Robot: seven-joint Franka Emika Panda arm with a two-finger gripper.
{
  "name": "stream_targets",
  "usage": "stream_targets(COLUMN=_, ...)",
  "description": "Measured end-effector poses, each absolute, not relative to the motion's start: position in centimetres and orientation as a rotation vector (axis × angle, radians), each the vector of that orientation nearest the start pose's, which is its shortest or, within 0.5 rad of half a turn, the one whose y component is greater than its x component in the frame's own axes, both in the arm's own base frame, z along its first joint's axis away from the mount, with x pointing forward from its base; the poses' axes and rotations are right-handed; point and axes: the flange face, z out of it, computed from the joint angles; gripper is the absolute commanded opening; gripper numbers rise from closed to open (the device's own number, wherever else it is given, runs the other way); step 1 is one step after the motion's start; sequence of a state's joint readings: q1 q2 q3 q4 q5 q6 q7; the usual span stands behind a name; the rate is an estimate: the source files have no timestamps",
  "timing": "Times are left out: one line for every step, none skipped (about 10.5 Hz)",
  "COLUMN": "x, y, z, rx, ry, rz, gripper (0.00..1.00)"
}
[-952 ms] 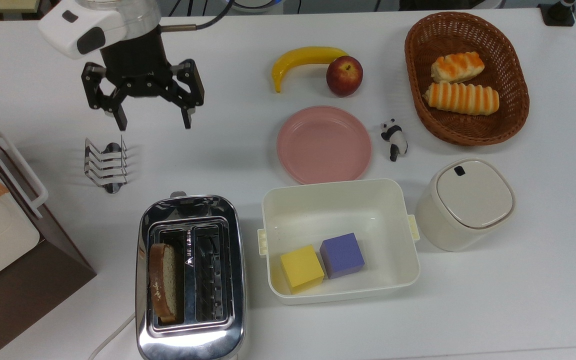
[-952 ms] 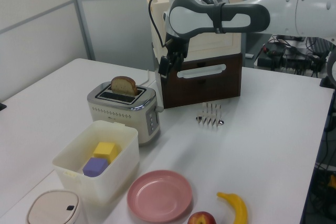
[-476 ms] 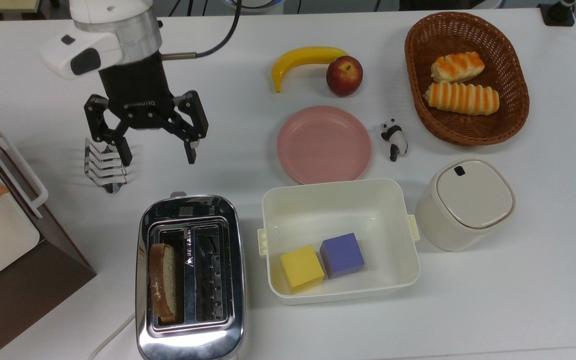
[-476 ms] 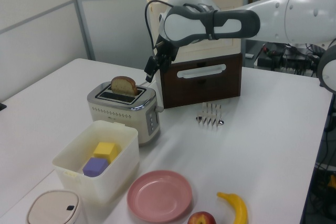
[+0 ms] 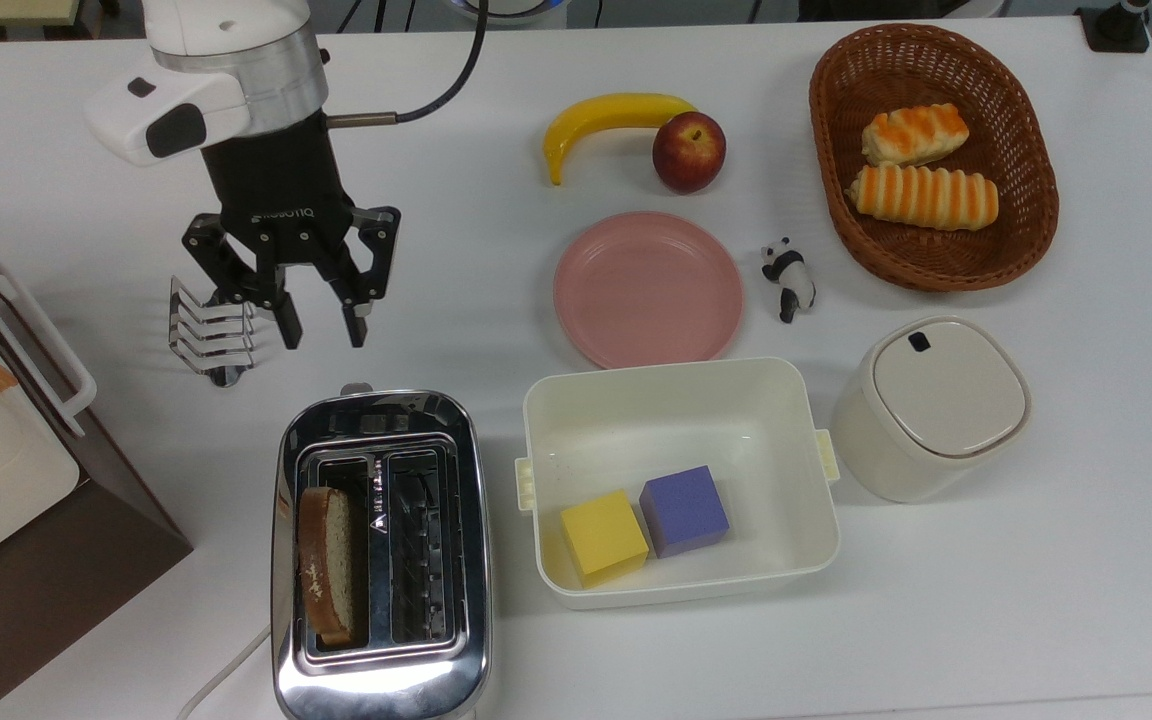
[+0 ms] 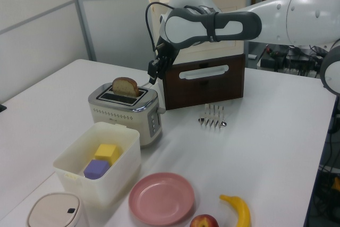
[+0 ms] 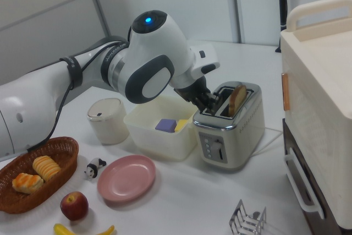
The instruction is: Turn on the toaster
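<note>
- While the toaster (image 5: pixel 381 555) is sitting near the front edge of the white table (image 5: pixel 1036 600) in the top view, a slice of bread (image 5: pixel 324 565) is standing upright in its left slot in the top view; the slot beside it is showing only dark wire guides.
- The gripper (image 5: pixel 321 330) is hanging above the table just beyond the toaster's far end in the top view, fingers pointing down — parted by a narrow gap and holding nothing.
- In the right view the gripper (image 7: pixel 209 102) is showing in front of the toaster's (image 7: pixel 231 130) top edge, above the end panel that is carrying the lever (image 7: pixel 219 149) and a column of small buttons; whether it is touching the chrome I cannot tell.
- In the left view the gripper (image 6: pixel 154 70) is hovering above and behind the toaster (image 6: pixel 125 112).
- A small wire toast rack (image 5: pixel 211 330) is standing just to the top view's left of the fingers, apart from the toaster.
- A cream bin (image 5: pixel 681 400) is lying just to the top view's right of the toaster, holding a yellow cube (image 5: pixel 603 535) and a purple cube (image 5: pixel 684 510) side by side.
- A large brown-and-cream box (image 5: pixel 26 520) with a white handle is occupying the top view's left edge.
- Further off — a pink plate (image 5: pixel 648 288), a banana (image 5: pixel 611 118) and an apple (image 5: pixel 688 151) are resting on the table.
</note>
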State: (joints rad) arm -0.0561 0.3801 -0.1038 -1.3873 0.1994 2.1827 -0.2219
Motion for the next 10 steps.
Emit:
stream_targets(x=70.3, y=-9.2, z=53.9, rx=-3.004, ry=0.002, rz=-0.641, gripper=0.00)
stream_targets(x=70.2, y=-9.2, z=53.7, rx=-3.015, ry=-0.006, rz=-0.611, gripper=0.00)
stream_targets(x=70.0, y=-9.3, z=53.4, rx=-3.042, ry=-0.023, rz=-0.582, gripper=0.00)
stream_targets(x=70.0, y=-9.4, z=53.0, rx=-3.069, ry=-0.039, rz=-0.564, gripper=0.00)
stream_targets(x=69.9, y=-9.5, z=52.5, rx=-3.085, ry=-0.047, rz=-0.546, gripper=0.00)
stream_targets(x=69.9, y=-9.5, z=51.9, rx=-3.092, ry=-0.050, rz=-0.526, gripper=0.00)
stream_targets(x=69.8, y=-9.5, z=51.1, rx=-3.094, ry=-0.049, rz=-0.503, gripper=0.00)
stream_targets(x=69.8, y=-9.5, z=50.3, rx=-3.096, ry=-0.048, rz=-0.482, gripper=0.00)
stream_targets(x=69.9, y=-9.5, z=49.5, rx=-3.098, ry=-0.047, rz=-0.464, gripper=0.00)
stream_targets(x=70.0, y=-9.5, z=49.0, rx=-3.099, ry=-0.047, rz=-0.450, gripper=0.00)
